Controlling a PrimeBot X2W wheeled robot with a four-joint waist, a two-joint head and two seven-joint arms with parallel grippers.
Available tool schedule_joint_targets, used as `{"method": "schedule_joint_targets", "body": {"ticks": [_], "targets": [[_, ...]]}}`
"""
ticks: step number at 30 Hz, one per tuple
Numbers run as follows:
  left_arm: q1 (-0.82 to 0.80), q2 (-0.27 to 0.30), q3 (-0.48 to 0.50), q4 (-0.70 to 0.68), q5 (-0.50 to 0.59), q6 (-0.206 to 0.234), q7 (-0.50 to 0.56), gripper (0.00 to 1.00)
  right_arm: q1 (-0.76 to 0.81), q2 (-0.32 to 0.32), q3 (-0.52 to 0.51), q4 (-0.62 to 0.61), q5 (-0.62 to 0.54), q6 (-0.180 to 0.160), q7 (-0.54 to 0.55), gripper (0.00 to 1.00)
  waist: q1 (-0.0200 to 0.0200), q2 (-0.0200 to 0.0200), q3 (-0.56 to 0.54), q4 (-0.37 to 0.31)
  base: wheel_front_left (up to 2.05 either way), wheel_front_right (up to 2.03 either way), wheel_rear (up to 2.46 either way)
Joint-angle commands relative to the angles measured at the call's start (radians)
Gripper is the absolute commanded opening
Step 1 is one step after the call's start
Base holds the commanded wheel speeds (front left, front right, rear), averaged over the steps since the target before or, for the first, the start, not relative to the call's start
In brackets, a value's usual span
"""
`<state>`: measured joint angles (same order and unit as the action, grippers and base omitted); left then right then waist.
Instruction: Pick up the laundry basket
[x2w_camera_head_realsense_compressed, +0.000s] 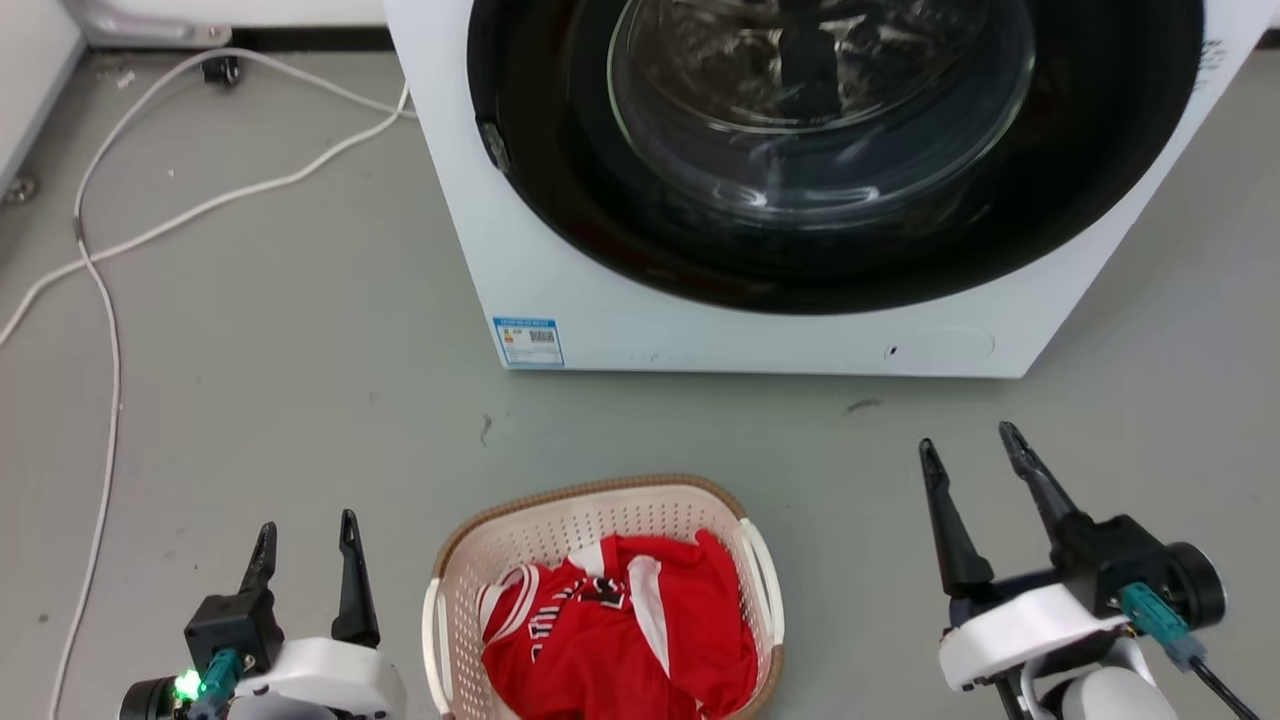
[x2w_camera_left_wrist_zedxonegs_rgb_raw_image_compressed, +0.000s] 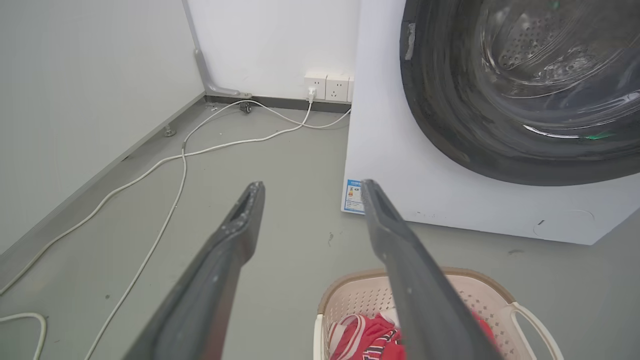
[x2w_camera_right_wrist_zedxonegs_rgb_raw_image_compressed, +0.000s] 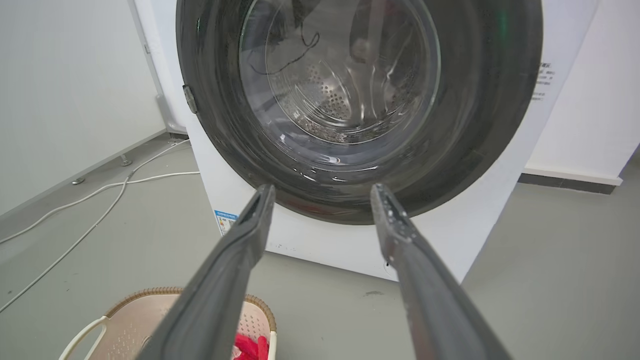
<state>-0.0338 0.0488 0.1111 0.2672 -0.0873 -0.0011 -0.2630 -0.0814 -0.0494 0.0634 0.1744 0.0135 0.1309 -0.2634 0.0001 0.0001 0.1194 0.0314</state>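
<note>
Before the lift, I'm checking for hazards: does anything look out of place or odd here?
Only the loose white cables snaking across the floor left of the washing machine. The laundry basket sits upright, red garment inside, nothing spilled.

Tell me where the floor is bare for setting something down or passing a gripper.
Bare grey floor: strip between the cream perforated laundry basket and the white washing machine, and the gaps from it to the left gripper and right gripper. Crowded: white cables, far left.

Washer sticker (x2w_camera_head_realsense_compressed: 528, 342) — print seemingly illegible
</note>
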Motion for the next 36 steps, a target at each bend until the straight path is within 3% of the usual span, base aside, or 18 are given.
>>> {"method": "schedule_joint_targets", "body": {"ticks": [1, 12, 21, 36], "targets": [[-0.034, 0.002, 0.012, 0.037, -0.010, -0.014, -0.003, 1.00, -0.029, -0.001, 0.008, 0.030, -0.010, 0.000, -0.002, 1.00, -0.0001, -0.0001, 0.051, 0.012, 0.00, 0.00, 0.00], [-0.199, 0.003, 0.046, 0.263, 0.002, -0.077, -0.003, 1.00, -0.196, -0.001, 0.068, 0.251, -0.042, 0.000, -0.002, 1.00, -0.0001, -0.0001, 0.233, 0.033, 0.00, 0.00, 0.00], [-0.291, 0.003, 0.054, 0.405, 0.010, -0.100, -0.003, 1.00, -0.323, -0.024, 0.131, 0.415, -0.034, 0.000, -0.002, 1.00, -0.0001, -0.0001, 0.358, 0.036, 0.00, 0.00, 0.00], [-0.443, 0.003, 0.037, 0.575, 0.012, -0.111, -0.003, 1.00, -0.486, -0.055, 0.201, 0.571, -0.033, 0.000, -0.002, 1.00, -0.0001, -0.0001, 0.541, 0.062, 0.00, 0.00, 0.00]]}}
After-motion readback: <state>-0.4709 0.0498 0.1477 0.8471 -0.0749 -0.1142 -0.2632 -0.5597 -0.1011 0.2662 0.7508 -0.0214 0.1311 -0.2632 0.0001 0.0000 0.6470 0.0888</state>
